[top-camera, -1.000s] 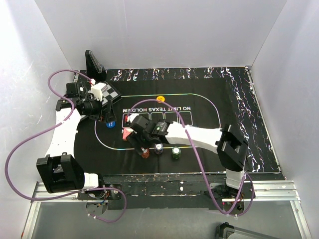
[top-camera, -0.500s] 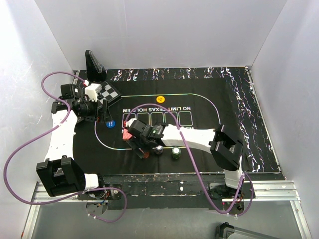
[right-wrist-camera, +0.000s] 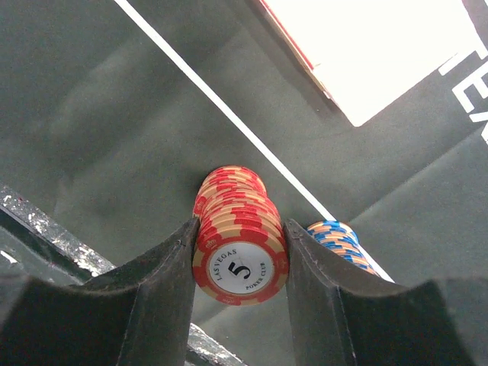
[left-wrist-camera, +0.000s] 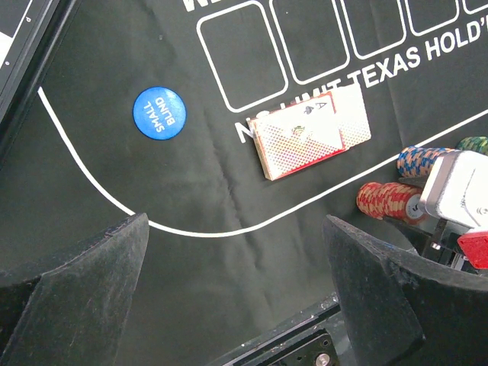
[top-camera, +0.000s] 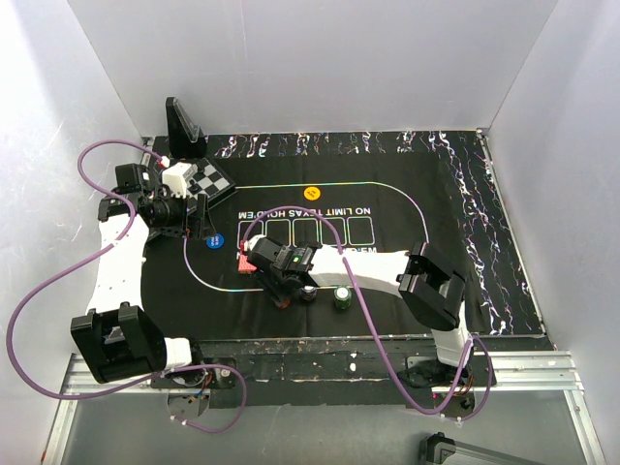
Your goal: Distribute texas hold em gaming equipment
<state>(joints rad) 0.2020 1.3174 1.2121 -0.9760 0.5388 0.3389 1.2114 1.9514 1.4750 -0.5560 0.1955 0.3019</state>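
**Surface and room:** black poker mat (top-camera: 402, 231) with a white oval line and "NO LIMIT TEXAS HOLD'EM" print. It has a marbled border along its far and right sides. Plain white walls (top-camera: 320, 58) stand on three sides.

**Landmark:** card deck (left-wrist-camera: 301, 145), red-patterned back up, inside the left end of the oval. A face-up ace (left-wrist-camera: 349, 114) lies against its far edge.

**Obscured**
- The deck is blown out white and cut by the frame edge in the right wrist view.
- From above, the right gripper covers most of the red chip stack.
- In the left wrist view, the green chip stack is clipped at the frame edge and part of the right arm hides the stack bases.
- Chip counts are unreadable.

**Holdings**
- Red chip stack (right-wrist-camera: 240, 248): just beside the deck on its near side, at the oval line. It stands upright with its long axis vertical, and the top chip marked 5 faces the right wrist camera.
- Blue-and-orange chip stack (right-wrist-camera: 339, 235) and green chip stack (top-camera: 343, 296): continue the row rightward, away from the deck.
- The deck's long axis runs roughly along the print.
- Blue "small blind" button (left-wrist-camera: 158, 113): flat, left of the deck, apart from it.
- Orange button (top-camera: 311, 193): well beyond the deck, on the far oval line.
- Chessboard (top-camera: 215, 180) and dark triangular marker (top-camera: 182, 124): far-left of the deck.

**Tools**
- Right gripper (right-wrist-camera: 240, 223): fingers pressed against both sides of the red chip stack, clamping it.
- Left gripper (left-wrist-camera: 235, 229): spread wide, empty, above the mat left of the deck
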